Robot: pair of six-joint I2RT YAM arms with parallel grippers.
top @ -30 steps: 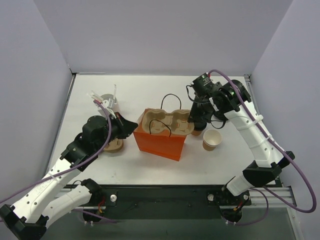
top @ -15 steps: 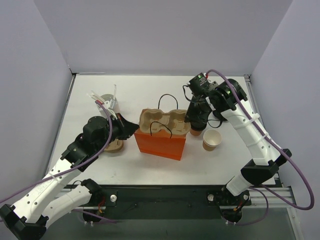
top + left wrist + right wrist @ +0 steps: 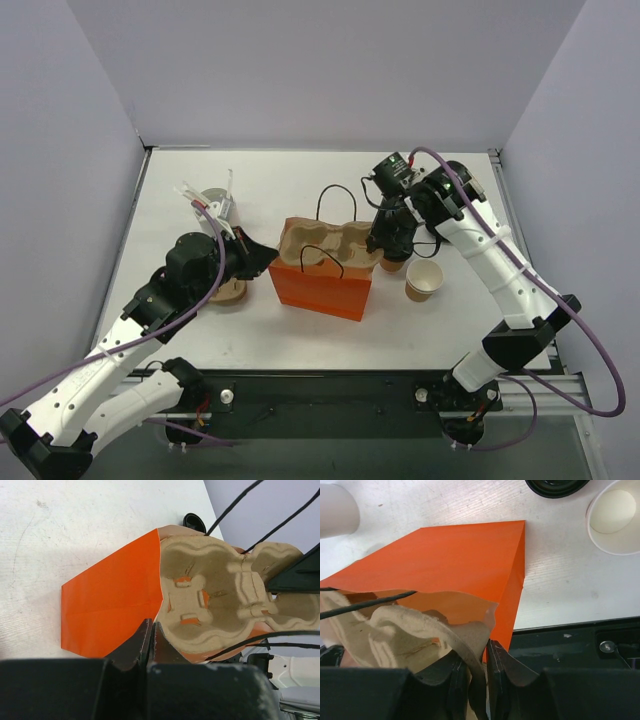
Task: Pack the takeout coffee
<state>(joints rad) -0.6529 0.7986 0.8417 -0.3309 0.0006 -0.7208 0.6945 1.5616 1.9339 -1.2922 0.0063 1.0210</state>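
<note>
You are seating the pulp cup carrier (image 3: 350, 240) in the mouth of the orange bag (image 3: 320, 290); no coffee is packed yet. Your right fingers (image 3: 502, 672) stand almost closed, with the carrier's rim pinched between them at the bag's right end. Your left fingers (image 3: 132, 647) are fully closed, their tips against the bag's left end; you cannot tell from here whether they pinch any paper. The takeout coffee (image 3: 555, 485) stands on the surface (image 3: 560, 580) just beside the bag's right end, near the lidless cup (image 3: 615, 512). Next, by my judgement, you let the carrier go and lift clear of the black cord handles (image 3: 340, 192). Then take the lidded cup by its wall and lower it upright into a carrier well while the left steadies the bag.
</note>
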